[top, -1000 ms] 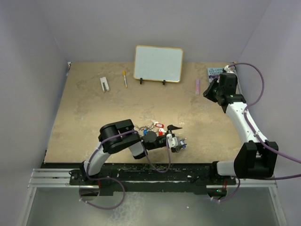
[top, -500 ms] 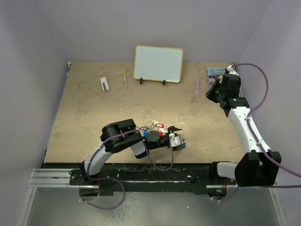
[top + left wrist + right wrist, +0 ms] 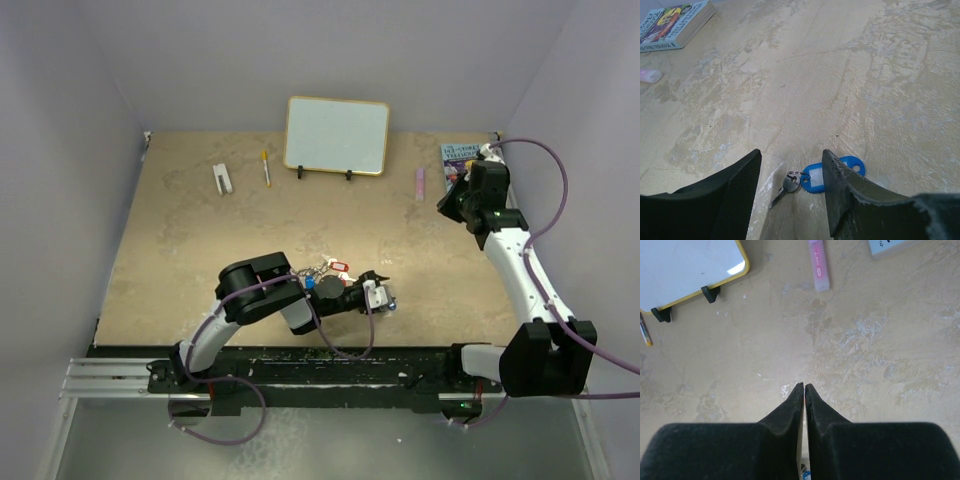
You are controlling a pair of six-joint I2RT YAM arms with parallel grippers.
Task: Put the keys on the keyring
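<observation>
Silver key (image 3: 785, 187) with a blue plastic tag (image 3: 816, 179) lies on the beige table (image 3: 890, 75) between the left gripper's (image 3: 790, 162) parted fingers, well in front of the yellow-framed whiteboard (image 3: 337, 135). Right gripper (image 3: 804, 386), pinched shut and empty, hovers right of that whiteboard, near a pink marker (image 3: 818, 265).

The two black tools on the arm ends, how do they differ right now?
The left tool stands open, its fingers apart. The right tool is shut, its fingers pressed together. The left tool hangs low over a blue-tagged key, close in front of the arms. The right tool is out at the far right, near the book. Both are black and two-fingered, and both grip nothing.
</observation>
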